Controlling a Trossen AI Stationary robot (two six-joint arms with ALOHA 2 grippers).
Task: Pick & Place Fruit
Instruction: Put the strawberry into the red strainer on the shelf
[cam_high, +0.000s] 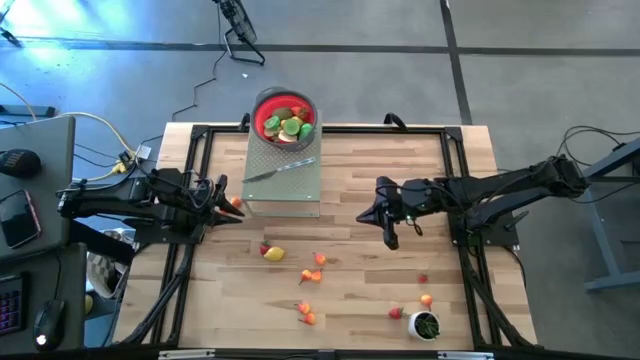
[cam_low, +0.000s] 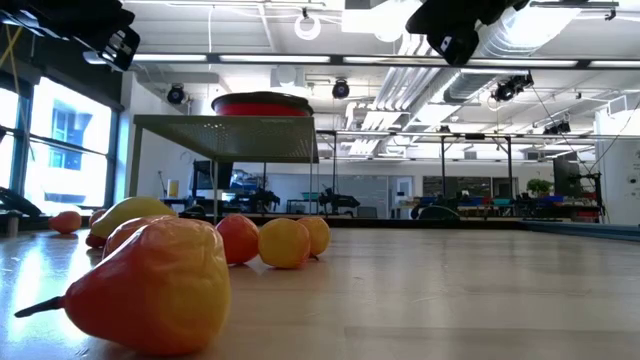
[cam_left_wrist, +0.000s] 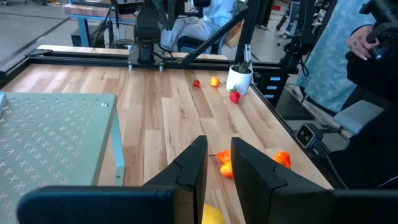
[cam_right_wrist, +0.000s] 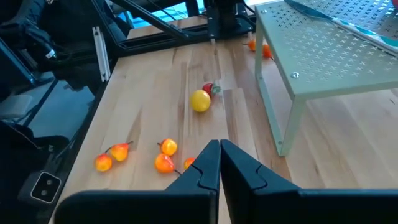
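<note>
At the left edge of the wooden surface (cam_high: 350, 290) the left claw (cam_high: 228, 203) hovers with its fingers a little apart and nothing between them, a small orange fruit (cam_high: 237, 203) just beside its tips. Past it, the red bowl (cam_high: 284, 116) sits on the perforated metal stand (cam_high: 283, 180) with several fruit already inside and a silver knife (cam_high: 280, 169) lying across the stand. The loose fruit pieces (cam_high: 310, 272) are scattered across the front of the surface, a yellow one (cam_high: 274, 254) near the stand. The right claw (cam_high: 390, 236) hangs over mid-surface, fingers pressed together and empty. The risk I see: rounded pieces could roll away under a narrow pinch, or a lift to the bowl could clip the knife. A white cup (cam_high: 426, 325) stands front right; beyond is an open workshop with ceiling lights.
</note>
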